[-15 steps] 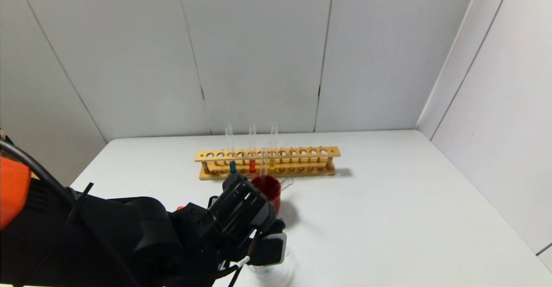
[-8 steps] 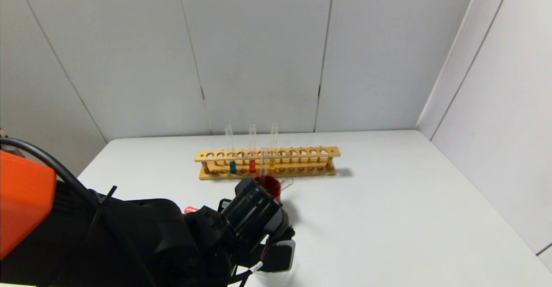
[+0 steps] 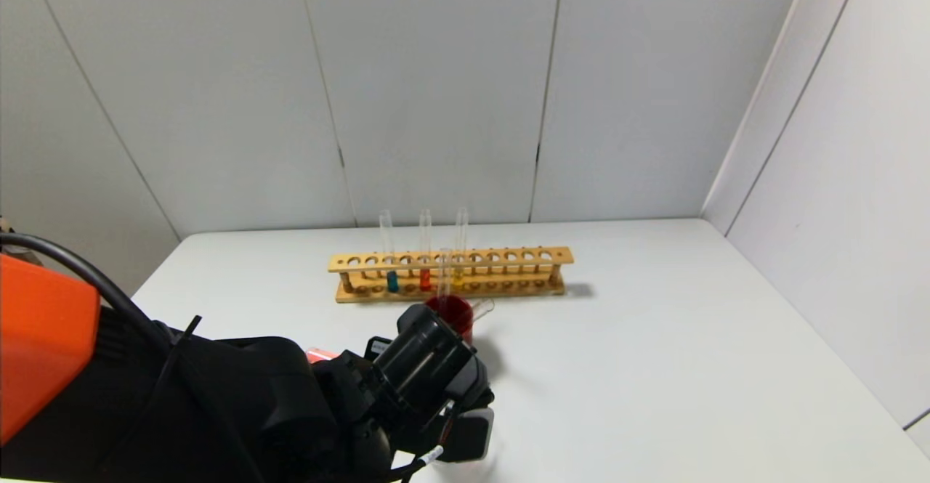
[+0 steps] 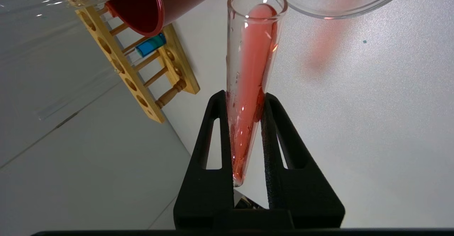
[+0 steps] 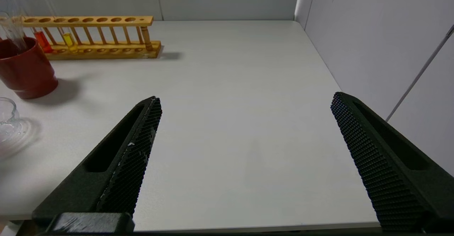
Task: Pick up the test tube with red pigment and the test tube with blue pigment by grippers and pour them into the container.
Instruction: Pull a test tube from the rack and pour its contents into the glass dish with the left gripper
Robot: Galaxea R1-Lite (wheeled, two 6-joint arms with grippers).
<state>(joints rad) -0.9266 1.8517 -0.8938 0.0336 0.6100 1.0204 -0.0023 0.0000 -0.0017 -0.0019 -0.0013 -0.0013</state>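
My left gripper (image 4: pixel 244 95) is shut on the test tube with red pigment (image 4: pixel 253 62), which is tipped over so the orange-red liquid runs along it to its mouth. The mouth is right at the rim of the clear container (image 4: pixel 337 1). In the head view my left arm (image 3: pixel 218 410) hides the container; only the tube's red end (image 3: pixel 320 354) peeks out. The container also shows in the right wrist view (image 5: pixel 9 122). The test tube with blue pigment (image 3: pixel 392 279) stands in the wooden rack (image 3: pixel 508 256). My right gripper (image 5: pixel 245 97) is open and empty over the table's near right part.
A dark red cup (image 3: pixel 456 313) with empty glass tubes in it stands just in front of the rack. A deeper red tube (image 3: pixel 425 278) and a yellow tube (image 3: pixel 458 277) stand in the rack. White walls close the back and the right side.
My left gripper has moved a little to the right and down with the red tube, and now covers the container that showed at the bottom of the head view. The right arm is still.
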